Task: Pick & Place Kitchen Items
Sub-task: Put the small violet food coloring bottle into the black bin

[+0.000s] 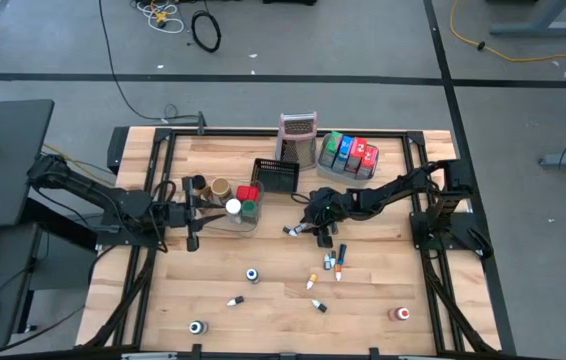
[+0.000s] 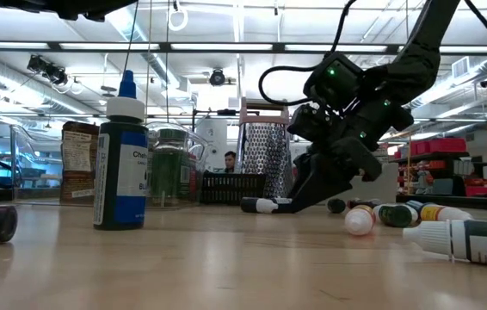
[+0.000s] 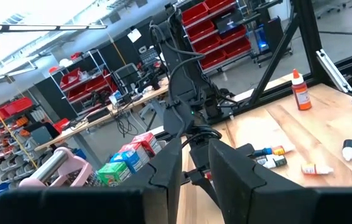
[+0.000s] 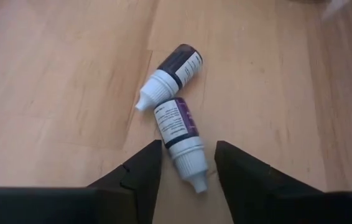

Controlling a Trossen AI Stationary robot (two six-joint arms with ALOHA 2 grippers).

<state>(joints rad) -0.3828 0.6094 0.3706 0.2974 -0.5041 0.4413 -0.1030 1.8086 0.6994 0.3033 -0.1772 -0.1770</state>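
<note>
Two small purple-labelled, white-capped bottles lie on their sides on the wood, touching: a nearer one (image 4: 179, 134) and a farther one (image 4: 176, 71), also seen from above (image 1: 291, 232). My right gripper (image 4: 188, 147) (image 1: 301, 231) slants down over them, open, its fingers on either side of the nearer bottle's cap without touching it. At the table's left my left gripper (image 1: 192, 215) points level above the clear tub (image 1: 246, 226), which holds several round jars, and is part open and empty. My left gripper comes level from the table's left high above the clear tub, not at its wall (image 1: 204, 212). Its own fingers (image 3: 170, 174) are a little apart in the wrist view, with nothing between them. The tub stands on the table.
More small bottles lie scattered toward the near edge (image 1: 333, 262) (image 1: 252, 274) (image 1: 400, 314); a blue-capped one stands upright (image 2: 123, 164). At the back stand the black mesh basket (image 1: 275, 175), the grater (image 1: 298, 135) and a grey tray (image 1: 325, 172) of coloured packets.
</note>
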